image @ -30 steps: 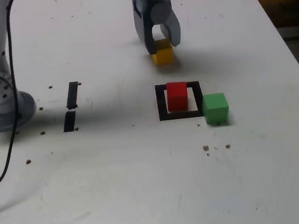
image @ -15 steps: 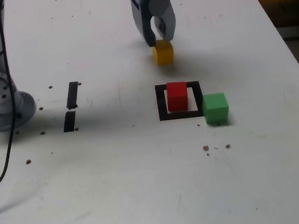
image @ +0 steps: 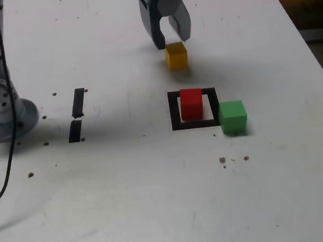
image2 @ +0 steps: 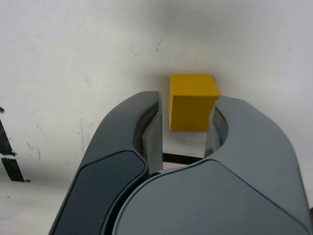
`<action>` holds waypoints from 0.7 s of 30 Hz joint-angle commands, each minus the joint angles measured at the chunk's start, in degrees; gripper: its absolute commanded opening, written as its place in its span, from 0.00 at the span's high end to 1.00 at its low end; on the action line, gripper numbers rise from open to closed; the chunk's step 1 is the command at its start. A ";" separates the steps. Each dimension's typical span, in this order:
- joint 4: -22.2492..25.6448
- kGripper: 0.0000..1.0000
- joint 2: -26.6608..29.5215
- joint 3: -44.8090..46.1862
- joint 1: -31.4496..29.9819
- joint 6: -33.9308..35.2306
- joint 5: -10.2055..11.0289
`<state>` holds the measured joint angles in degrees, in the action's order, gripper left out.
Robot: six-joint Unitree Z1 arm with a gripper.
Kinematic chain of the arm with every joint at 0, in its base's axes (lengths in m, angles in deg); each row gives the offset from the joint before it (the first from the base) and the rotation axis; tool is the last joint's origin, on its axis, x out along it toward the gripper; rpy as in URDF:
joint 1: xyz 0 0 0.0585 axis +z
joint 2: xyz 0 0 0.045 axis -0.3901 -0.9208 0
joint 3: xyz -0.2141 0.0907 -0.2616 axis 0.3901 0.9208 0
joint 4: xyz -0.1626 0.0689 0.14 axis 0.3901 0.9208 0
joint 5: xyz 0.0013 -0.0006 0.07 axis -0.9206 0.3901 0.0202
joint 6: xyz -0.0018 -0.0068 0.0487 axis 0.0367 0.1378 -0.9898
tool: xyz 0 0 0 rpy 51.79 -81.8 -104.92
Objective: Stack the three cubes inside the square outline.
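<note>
Because the yellow cube (image: 176,55) sits alone on the table (image: 130,206), well apart from the others, the coming move turns on how it lies from the gripper (image: 168,40): in the exterior view the cube is just at the claw's 6 o'clock, below and slightly nearer the camera than the fingertips. The claw is open and empty, and its gap looks a little wider than the cube. In the wrist view the yellow cube (image2: 191,102) shows between and beyond the two fingers (image2: 151,122), with no contact visible. The cube has no long axis; its faces look roughly square to the fingers.

From the yellow cube, the red cube (image: 191,103) stands at about 6 o'clock inside the square outline (image: 175,109), and the green cube (image: 233,117) lies at the outline's 4 o'clock corner, just beside it. Bare table surrounds the yellow cube, so there seems to be ample room to descend and carry.
</note>
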<state>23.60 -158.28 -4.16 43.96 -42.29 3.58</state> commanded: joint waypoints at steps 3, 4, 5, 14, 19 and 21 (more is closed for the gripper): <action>-0.98 0.12 -1.72 -0.13 -0.16 -1.53 0.07; -1.05 0.12 -2.06 -0.09 -0.16 -1.63 0.01; -1.07 0.11 -2.40 -0.05 -0.16 -1.67 -0.08; -2.18 0.08 -4.50 0.24 -0.16 -1.68 -0.56; -2.98 0.08 -5.42 0.68 -0.16 -1.68 -0.58; -3.23 0.08 -5.81 0.72 -0.16 -1.68 -0.66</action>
<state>20.46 -163.90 -3.50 43.92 -43.90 3.06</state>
